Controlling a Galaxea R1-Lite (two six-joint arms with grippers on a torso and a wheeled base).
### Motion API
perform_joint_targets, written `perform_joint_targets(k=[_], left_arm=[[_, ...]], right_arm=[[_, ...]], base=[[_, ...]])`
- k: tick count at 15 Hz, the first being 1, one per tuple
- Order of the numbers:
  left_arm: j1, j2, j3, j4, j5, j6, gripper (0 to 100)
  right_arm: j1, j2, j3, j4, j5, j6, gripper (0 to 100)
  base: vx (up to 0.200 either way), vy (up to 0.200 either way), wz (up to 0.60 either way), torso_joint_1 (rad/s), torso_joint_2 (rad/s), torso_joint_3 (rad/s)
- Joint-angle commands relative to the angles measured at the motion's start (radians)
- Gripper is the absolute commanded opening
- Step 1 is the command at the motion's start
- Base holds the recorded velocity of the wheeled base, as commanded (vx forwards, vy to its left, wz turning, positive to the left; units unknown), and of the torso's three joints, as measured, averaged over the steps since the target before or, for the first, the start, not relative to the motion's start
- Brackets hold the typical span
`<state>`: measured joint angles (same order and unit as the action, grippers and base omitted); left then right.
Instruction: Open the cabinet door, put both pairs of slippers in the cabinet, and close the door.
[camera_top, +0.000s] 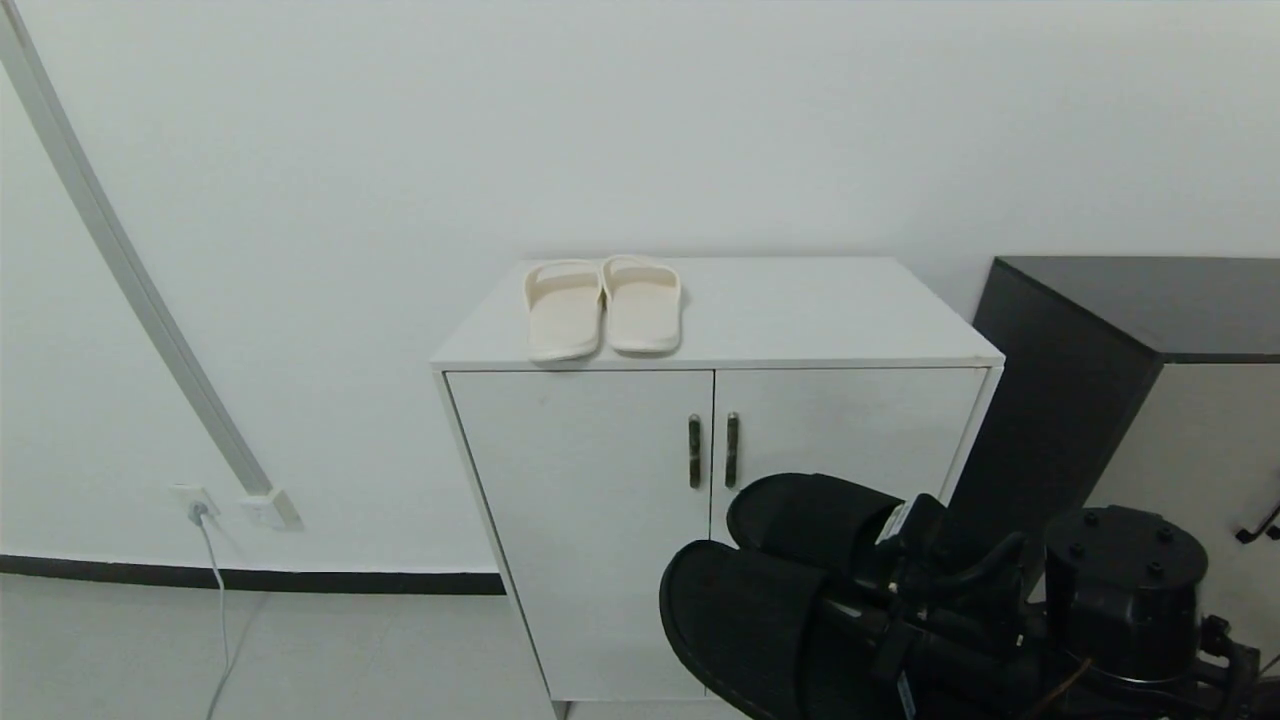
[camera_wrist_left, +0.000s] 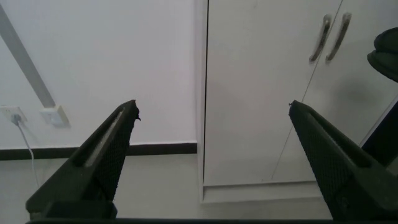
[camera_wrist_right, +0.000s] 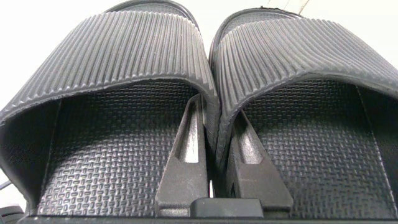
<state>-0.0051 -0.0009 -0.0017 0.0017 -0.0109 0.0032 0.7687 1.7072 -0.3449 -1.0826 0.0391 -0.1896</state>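
Note:
A white cabinet (camera_top: 600, 520) stands against the wall with both doors shut and two dark handles (camera_top: 711, 451) at the middle. A pair of cream slippers (camera_top: 603, 306) lies on its top, left of centre. My right gripper (camera_top: 900, 580) is low in front of the right door, shut on a pair of black slippers (camera_top: 780, 580), pinching their adjoining inner walls; its fingers (camera_wrist_right: 186, 162) reach inside the black slippers (camera_wrist_right: 205, 112). My left gripper (camera_wrist_left: 211, 112) is open and empty, facing the cabinet's left door (camera_wrist_left: 261, 93) and handles (camera_wrist_left: 331, 37) from low down.
A dark cabinet (camera_top: 1130, 380) stands right of the white one. On the left wall a grey conduit (camera_top: 120, 260) slants down to a socket (camera_top: 195, 500) with a cable running to the floor. A black baseboard runs along the wall.

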Motion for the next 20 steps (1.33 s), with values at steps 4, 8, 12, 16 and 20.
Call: perform_joint_targets(k=[4,8,12,16,20], left_arm=[[0.001,0.001,0.000,0.000,0.000,0.000,100],[0.001,0.001,0.000,0.000,0.000,0.000,100],[0.001,0.001,0.000,0.000,0.000,0.000,100],[0.001,0.001,0.000,0.001,0.003,0.001,100],[0.002,0.024,-0.001,0.003,0.005,0.011,100]], right_arm=[[0.000,0.002,0.001,0.000,0.001,0.001,0],[0.000,0.002,0.001,0.000,0.001,0.001,0],[-0.002,-0.001,0.018,-0.002,0.002,0.007,0],[-0.005,-0.001,0.018,-0.002,0.002,0.004,0],[-0.006,-0.003,0.020,-0.002,0.002,0.005,0]], base=[[0.000,0.000,0.00,-0.174,0.50,0.322],[0.000,0.000,0.00,-0.151,0.48,0.327],[0.000,0.000,0.00,-0.115,0.46,0.344],[0.000,0.000,0.00,-0.067,0.45,0.372],[0.000,0.000,0.00,-0.006,0.22,0.195]])
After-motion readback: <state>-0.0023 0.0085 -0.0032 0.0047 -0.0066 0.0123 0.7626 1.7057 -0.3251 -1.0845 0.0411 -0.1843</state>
